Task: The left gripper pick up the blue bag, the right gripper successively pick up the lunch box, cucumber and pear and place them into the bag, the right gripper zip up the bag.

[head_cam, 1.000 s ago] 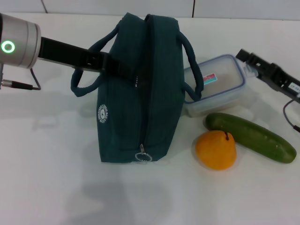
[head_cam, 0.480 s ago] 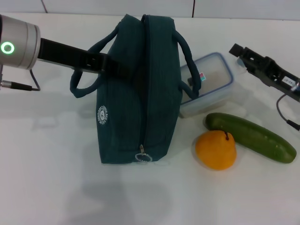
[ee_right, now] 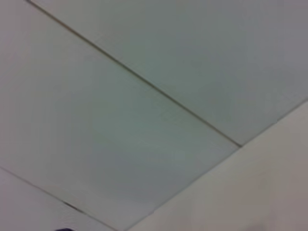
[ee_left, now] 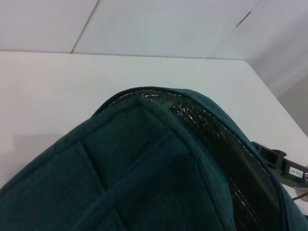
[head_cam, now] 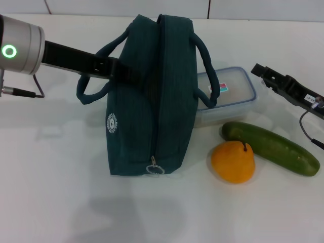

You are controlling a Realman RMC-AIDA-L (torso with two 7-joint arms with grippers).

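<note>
The blue bag lies zipper-up (long axis front-to-back); left gripper and right gripper fingers unreadable.

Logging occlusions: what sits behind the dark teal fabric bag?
Behind the dark teal fabric bag, the clear blue-rimmed lunch box shows only partly; its near end is covered. The left gripper's tip is at the bag's open edge.

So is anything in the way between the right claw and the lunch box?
No, nothing visible. The right gripper hovers just off the lunch box's far right corner with bare table around it. The cucumber and pear lie nearer the robot.
</note>
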